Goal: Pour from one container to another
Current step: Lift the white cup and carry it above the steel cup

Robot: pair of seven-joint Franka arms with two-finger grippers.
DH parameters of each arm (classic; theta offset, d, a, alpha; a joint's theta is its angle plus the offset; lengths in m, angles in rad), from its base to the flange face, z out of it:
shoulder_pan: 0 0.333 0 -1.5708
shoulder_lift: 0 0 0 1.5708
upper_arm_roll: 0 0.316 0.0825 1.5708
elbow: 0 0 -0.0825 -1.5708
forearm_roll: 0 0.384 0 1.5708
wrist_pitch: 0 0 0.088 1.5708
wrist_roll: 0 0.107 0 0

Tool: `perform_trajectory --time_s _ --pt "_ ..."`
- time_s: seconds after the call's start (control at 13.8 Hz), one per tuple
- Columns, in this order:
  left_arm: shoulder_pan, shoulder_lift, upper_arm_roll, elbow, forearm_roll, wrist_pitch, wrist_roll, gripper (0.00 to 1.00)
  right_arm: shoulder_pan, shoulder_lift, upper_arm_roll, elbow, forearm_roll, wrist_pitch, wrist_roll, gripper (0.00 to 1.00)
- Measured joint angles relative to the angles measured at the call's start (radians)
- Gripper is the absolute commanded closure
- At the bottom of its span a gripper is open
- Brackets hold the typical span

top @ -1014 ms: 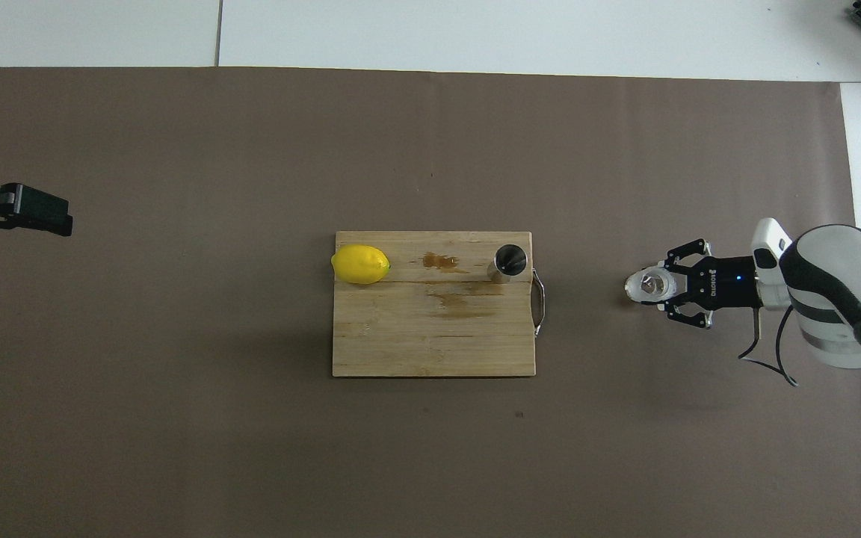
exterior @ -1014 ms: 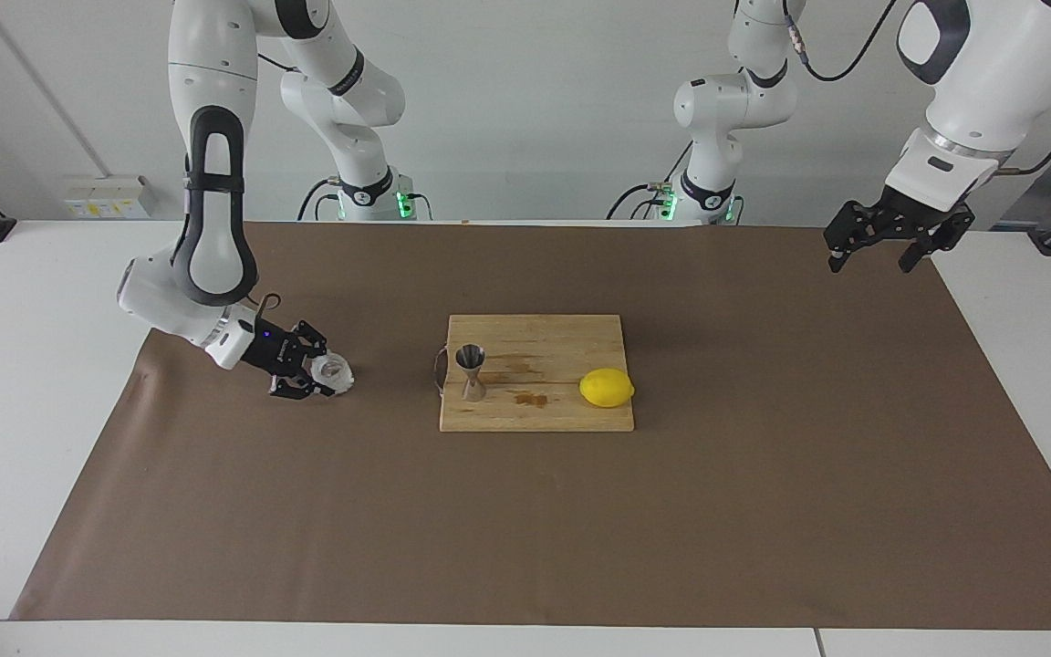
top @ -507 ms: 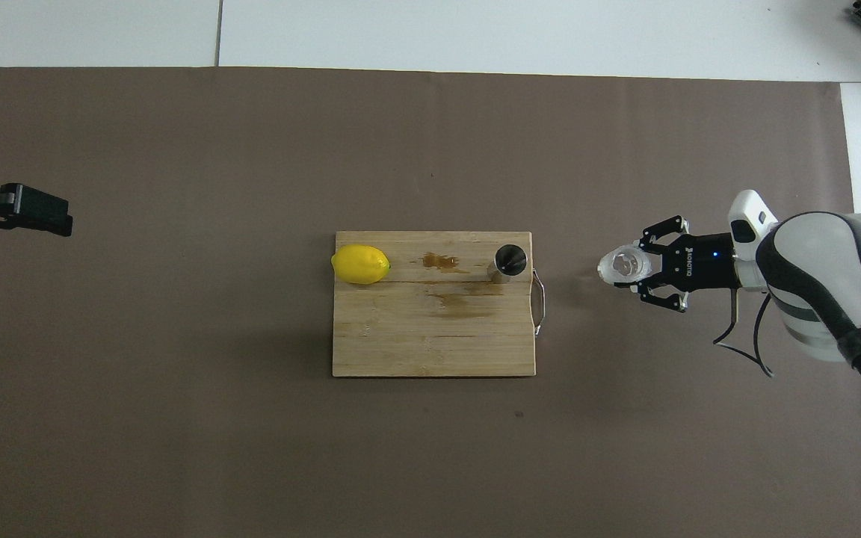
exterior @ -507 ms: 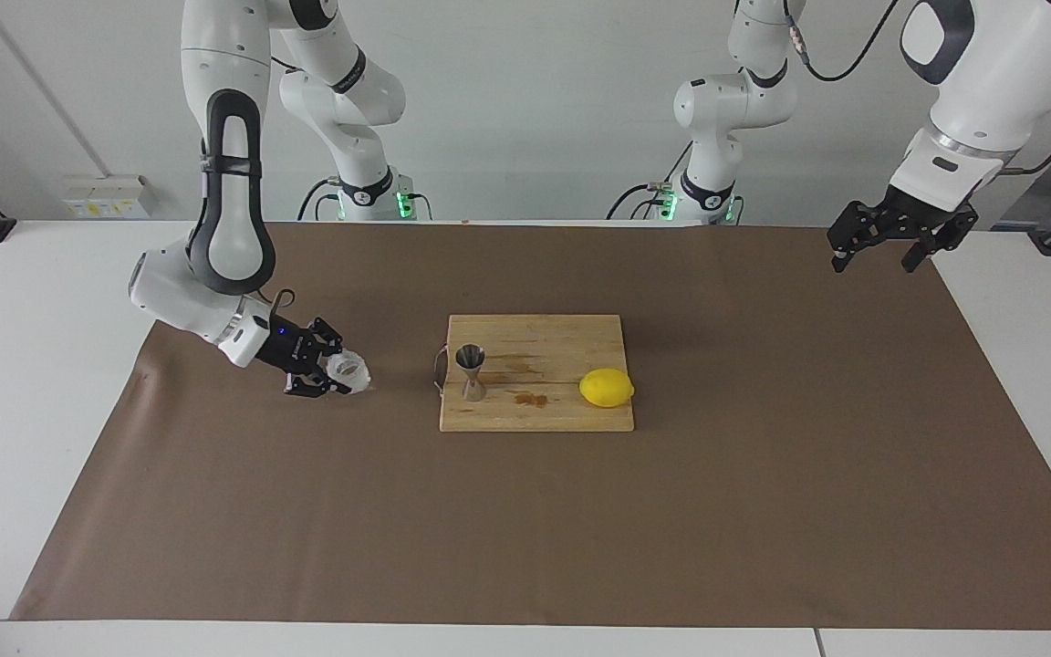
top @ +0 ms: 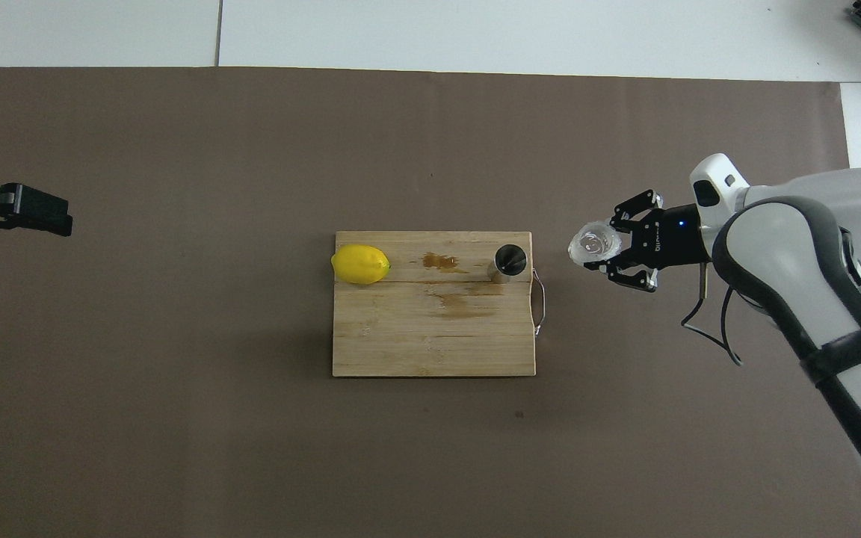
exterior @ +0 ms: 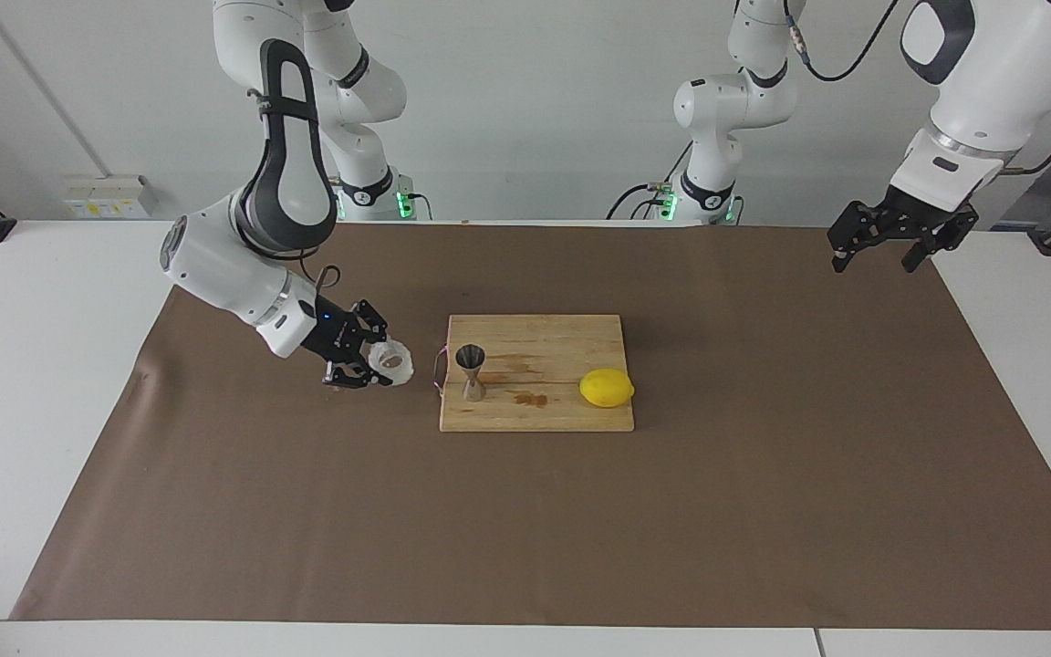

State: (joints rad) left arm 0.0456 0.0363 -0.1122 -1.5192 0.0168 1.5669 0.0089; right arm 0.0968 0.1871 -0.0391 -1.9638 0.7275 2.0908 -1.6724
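The right gripper (exterior: 378, 360) has carried the crinkled translucent cup (exterior: 391, 361) toward the wooden cutting board (exterior: 535, 411) over the last second; a second ago it was well out toward the right arm's end of the table, and now it hangs just beside the board's metal handle (top: 539, 302), clear of the paper. The fingers are clamped on the cup's sides, and the cup stays roughly upright, its mouth facing up in the overhead view. The steel jigger (exterior: 470, 371) stands upright on the board's corner nearest the cup, so the carry looks almost done and the tilt to pour is probably next. A lemon (exterior: 606, 388) lies at the board's other end, with damp stains between the two.

The left gripper (exterior: 886, 239) waits over the left arm's end of the table, fingers spread wide and empty.

Brown paper (exterior: 763, 511) covers the white table (exterior: 33, 383). A plain pale wall rises past the arm bases, with a small socket box (exterior: 106, 195) on it.
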Motion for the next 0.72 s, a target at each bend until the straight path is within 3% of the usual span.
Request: perform_trajectory --time_s 0.22,0.72 --pt "0.000 0.000 0.000 0.000 0.000 0.000 0.000 0.00 0.072 -0.001 0.002 0.054 -0.123 0.002 0.105 1.00" --pt "0.000 0.000 0.000 0.000 0.000 0.000 0.000 0.00 0.197 0.000 0.003 0.060 -0.384 0.110 0.277 1.00"
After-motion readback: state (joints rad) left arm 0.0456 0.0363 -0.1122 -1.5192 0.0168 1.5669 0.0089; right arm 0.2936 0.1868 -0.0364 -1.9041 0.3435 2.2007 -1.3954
